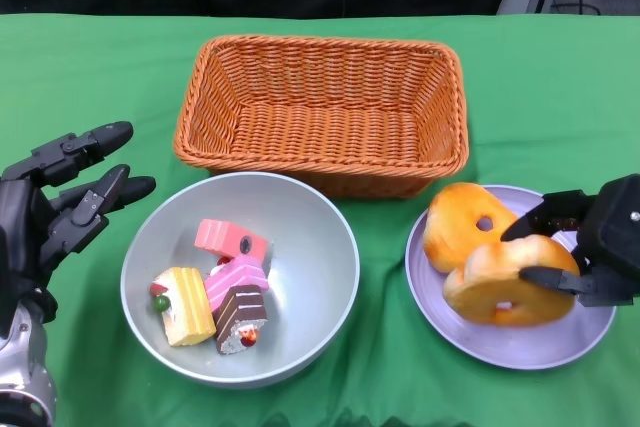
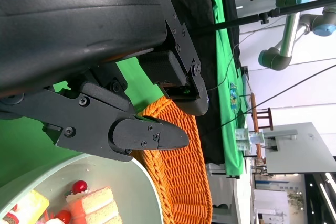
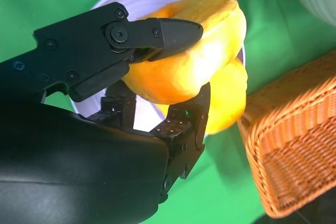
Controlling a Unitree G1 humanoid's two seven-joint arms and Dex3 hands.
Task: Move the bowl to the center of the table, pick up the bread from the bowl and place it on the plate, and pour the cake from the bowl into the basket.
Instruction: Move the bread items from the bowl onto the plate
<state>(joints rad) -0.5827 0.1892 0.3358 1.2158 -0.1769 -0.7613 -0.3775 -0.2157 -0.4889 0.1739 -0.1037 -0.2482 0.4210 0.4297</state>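
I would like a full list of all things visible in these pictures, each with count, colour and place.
basket: one, orange wicker, at the back middle of the table, nothing inside.
bowl: one, pale grey-green, in front of the basket.
cake pieces: four, pink, yellow and brown, inside the bowl.
plate: one, pale purple, to the right of the bowl.
bread: two golden rings on the plate; the near one is held.
tablecloth: one, green, covering the table.
left hand: black, fingers apart, beside the bowl, holding nothing.
right hand: black, fingers gripping the near bread ring over the plate.
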